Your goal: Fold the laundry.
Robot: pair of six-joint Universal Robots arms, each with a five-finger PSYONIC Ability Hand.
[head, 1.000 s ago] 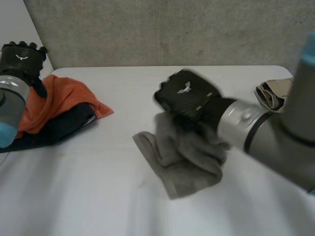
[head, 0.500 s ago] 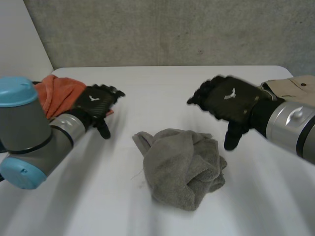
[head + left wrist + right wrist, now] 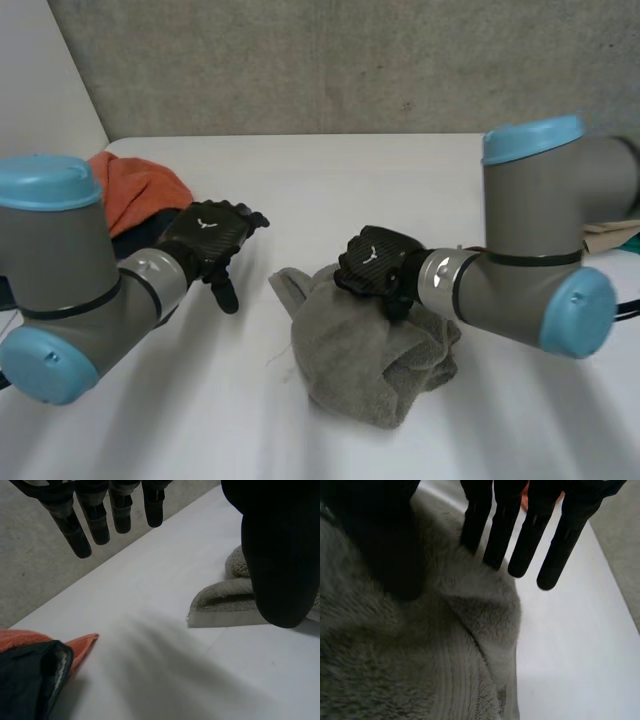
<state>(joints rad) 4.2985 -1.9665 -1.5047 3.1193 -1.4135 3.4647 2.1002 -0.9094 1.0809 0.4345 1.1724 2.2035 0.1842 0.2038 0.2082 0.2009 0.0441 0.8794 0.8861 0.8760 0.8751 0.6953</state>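
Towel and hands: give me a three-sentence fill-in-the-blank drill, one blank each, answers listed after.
1. The crumpled towel under the right hand is ____ in colour.
2. The left hand, fingers straight, is ____ and holds nothing.
3. The orange cloth lies nearer the ____ hand.
Missing words: grey; open; left.

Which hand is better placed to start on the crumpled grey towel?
Right. The right hand is over the grey towel, half-curled fingers at its folds; the left hand hangs open beside it, over the table.
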